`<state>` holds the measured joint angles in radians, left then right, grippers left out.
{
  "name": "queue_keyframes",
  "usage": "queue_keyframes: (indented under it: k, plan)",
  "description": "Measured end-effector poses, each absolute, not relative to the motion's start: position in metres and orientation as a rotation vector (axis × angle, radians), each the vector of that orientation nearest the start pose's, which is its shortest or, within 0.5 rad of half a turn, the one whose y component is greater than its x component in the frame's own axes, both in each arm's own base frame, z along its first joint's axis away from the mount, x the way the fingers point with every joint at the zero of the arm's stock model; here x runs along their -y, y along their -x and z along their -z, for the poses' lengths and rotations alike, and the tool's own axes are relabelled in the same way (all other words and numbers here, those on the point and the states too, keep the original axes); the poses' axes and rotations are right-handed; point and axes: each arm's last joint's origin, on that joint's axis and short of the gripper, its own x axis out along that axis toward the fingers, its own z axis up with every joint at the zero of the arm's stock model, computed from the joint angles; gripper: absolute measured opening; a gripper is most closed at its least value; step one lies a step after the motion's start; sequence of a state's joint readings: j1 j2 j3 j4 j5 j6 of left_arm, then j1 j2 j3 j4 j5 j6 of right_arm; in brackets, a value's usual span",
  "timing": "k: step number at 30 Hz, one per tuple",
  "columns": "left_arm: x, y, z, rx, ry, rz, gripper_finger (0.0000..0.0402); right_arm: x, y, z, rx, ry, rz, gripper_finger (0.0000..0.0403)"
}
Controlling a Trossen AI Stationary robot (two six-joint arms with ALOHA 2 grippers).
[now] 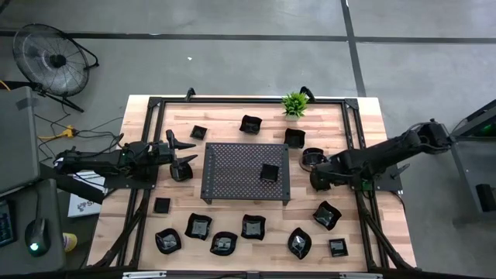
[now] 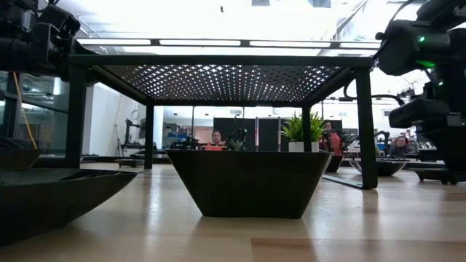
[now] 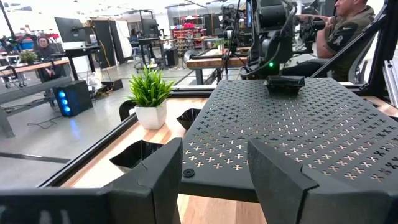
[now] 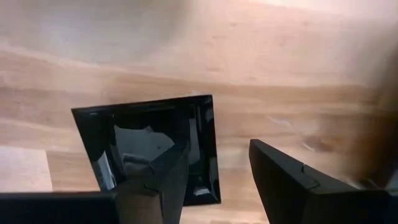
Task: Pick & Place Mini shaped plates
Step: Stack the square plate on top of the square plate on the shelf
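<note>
Counting roughly thirteen mini shaped plates (image 1: pixel 253 226) scattered on the table (image 1: pixel 364 232), most sitting along the near edge with open wood between them. One tray (image 1: pixel 232 167), and it's holding a single plate (image 1: pixel 269 172). The right gripper (image 4: pixel 217 149) is down low and partly open at a square plate (image 4: pixel 149 143) right of the tray. The left gripper (image 1: pixel 184 153) is waiting spread at the tray's left edge.

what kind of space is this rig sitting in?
Probably a shared robotics lab or open workshop. Beyond the wooden table with its black perforated tray, the left wrist view shows rows of workbenches with monitors, people seated at desks, and a bare concrete floor.
</note>
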<state>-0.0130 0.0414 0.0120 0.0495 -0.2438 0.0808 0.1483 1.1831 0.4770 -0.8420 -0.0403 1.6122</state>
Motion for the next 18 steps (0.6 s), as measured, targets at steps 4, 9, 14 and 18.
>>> queue_keyframes:
  k: [4,9,14,18]
  plan:
    - [-0.0057,-0.0988,-0.1692,0.011,-0.078,-0.231,0.0176,-0.0199,-0.1462,-0.1353,-1.269,-1.189,1.080,0.0165]
    - [-0.0057,-0.0988,-0.1692,0.011,-0.078,-0.231,0.0176,-0.0185,-0.1463,-0.1350,-1.267,-1.188,1.083,0.0165]
    - [-0.0057,-0.0988,-0.1692,0.011,-0.078,-0.231,0.0176,-0.0184,-0.1463,-0.1352,-1.262,-1.188,1.079,0.0152]
    - [-0.0057,-0.0988,-0.1691,0.011,-0.078,-0.231,0.0176,-0.0181,-0.1451,-0.1372,-1.246,-1.192,1.069,0.0129]
